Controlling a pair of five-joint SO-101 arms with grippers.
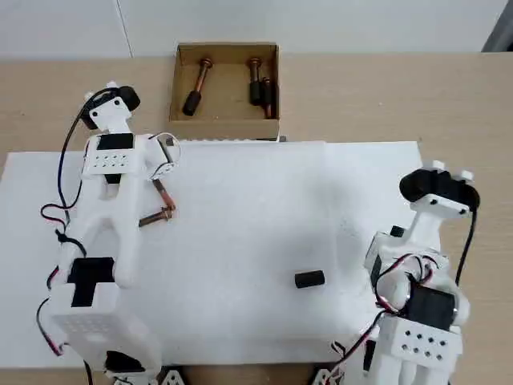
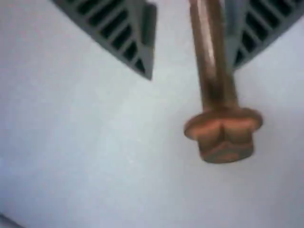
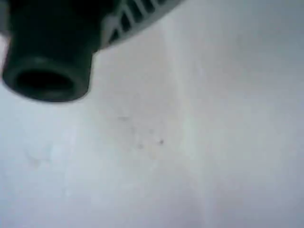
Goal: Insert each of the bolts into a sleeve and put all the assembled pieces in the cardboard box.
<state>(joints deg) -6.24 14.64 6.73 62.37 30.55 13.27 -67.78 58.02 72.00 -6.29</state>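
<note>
– Copper and black inside the cardboard box, high view: three assembled pieces lie in it. The box sits on the wooden table, at 12 o'clock off the white foam sheet.
– Left arm?
– Left gripper at 10 o'clock on the sheet, open around a copper bolt. A second bolt lies on the foam at 6 o'clock of it. Touching or not, cannot tell.
– Sleeves?
– A loose sleeve, black, lies on its side at 4 o'clock of the sheet's centre, well apart from both arms. Right gripper between 3 and 4 o'clock, by the sheet's edge.
– Left wrist view?
– Copper bolt is between the ribbed grey fingers, shaft against one. Flanged hex head sits clear of the tips, foam behind.
– Right wrist view?
– Right gripper clenched on a black sleeve. Open bore faces the camera, foam behind.
</note>
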